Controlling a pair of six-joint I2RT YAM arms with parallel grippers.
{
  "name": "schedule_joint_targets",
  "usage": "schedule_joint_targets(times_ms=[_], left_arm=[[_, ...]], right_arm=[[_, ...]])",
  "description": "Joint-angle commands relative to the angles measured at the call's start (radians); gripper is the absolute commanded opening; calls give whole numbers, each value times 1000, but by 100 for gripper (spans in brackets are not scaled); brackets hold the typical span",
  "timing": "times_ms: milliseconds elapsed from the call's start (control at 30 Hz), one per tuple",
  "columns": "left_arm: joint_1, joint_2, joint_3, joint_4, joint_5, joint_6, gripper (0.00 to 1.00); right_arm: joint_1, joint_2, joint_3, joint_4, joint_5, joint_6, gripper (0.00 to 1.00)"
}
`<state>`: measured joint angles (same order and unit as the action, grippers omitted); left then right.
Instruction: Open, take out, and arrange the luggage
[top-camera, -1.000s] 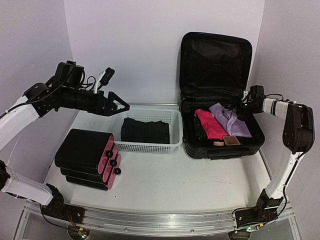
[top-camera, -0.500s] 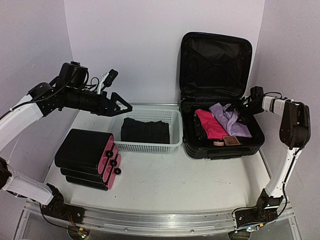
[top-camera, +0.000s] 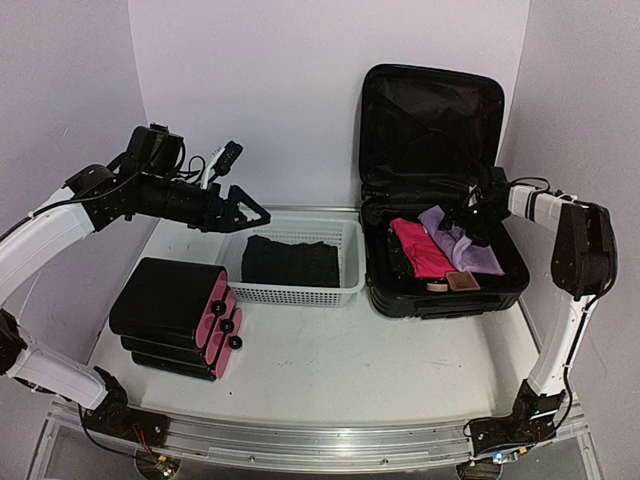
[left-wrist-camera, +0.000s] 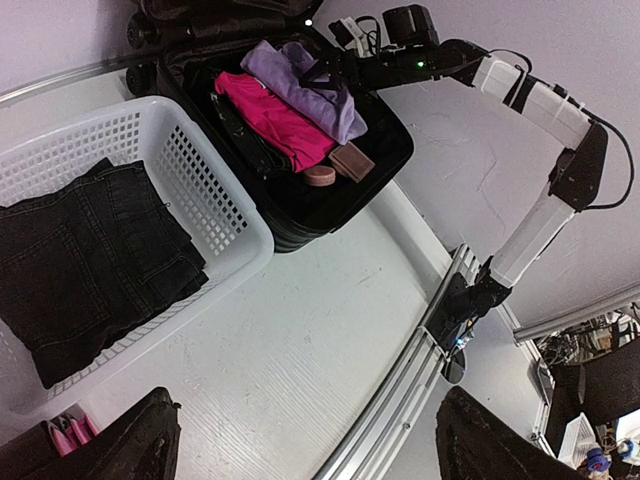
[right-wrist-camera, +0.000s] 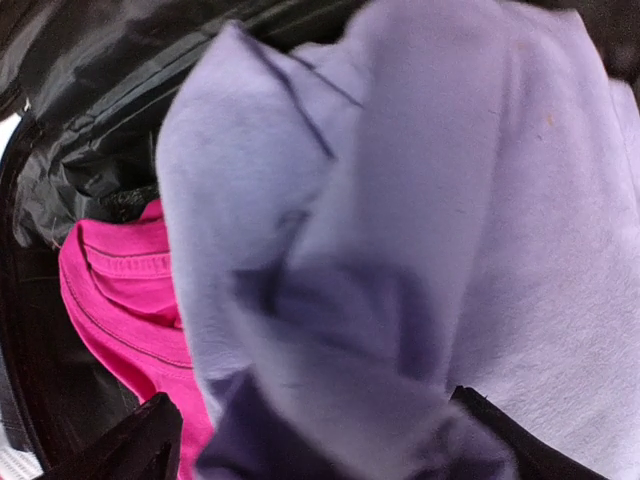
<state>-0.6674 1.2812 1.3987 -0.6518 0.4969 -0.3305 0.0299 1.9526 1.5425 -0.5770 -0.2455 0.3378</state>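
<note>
The luggage (top-camera: 430, 130) stands open at the back right, lid upright, lower shell (left-wrist-camera: 300, 215) lying flat. Inside lie a purple garment (top-camera: 458, 238) and a pink garment (top-camera: 418, 248). My right gripper (top-camera: 468, 215) reaches into the shell from the right. Up close the purple garment (right-wrist-camera: 420, 200) fills the right wrist view, bunched between the widely spread jaws of that gripper (right-wrist-camera: 320, 440), with the pink garment (right-wrist-camera: 110, 290) at the left. My left gripper (top-camera: 245, 208) hovers open and empty above the basket's left end; in its own view the left gripper (left-wrist-camera: 310, 440) frames bare table.
A white perforated basket (top-camera: 300, 292) with folded black jeans (top-camera: 290, 260) sits beside the luggage on its left. A smaller black case with a pink side (top-camera: 175, 315) lies at the front left. A small brown box (top-camera: 462, 281) and a round pinkish item (top-camera: 436, 286) rest in the shell's front.
My right gripper has moved lower into the luggage over the purple garment, and its jaws have spread wider. The left gripper has drifted slightly right.
</note>
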Motion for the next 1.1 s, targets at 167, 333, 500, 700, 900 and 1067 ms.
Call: schedule_joint_targets(times_ms=[167, 333, 500, 700, 900, 1067], left_arm=[[5, -20, 22, 55, 16, -8, 89], [4, -11, 28, 59, 26, -8, 89], [5, -11, 25, 61, 32, -12, 89], [4, -19, 19, 62, 28, -13, 89], [5, -25, 13, 64, 30, -12, 89], [5, -26, 10, 65, 29, -11, 89]], right_arm=[[32, -27, 52, -29, 152, -96, 95], [33, -24, 50, -34, 182, -90, 81], [27, -39, 38, -1, 206, -29, 77], [-13, -65, -9, 77, 140, 109, 81], [-22, -58, -15, 89, 112, 147, 82], [-53, -53, -21, 92, 86, 155, 84]])
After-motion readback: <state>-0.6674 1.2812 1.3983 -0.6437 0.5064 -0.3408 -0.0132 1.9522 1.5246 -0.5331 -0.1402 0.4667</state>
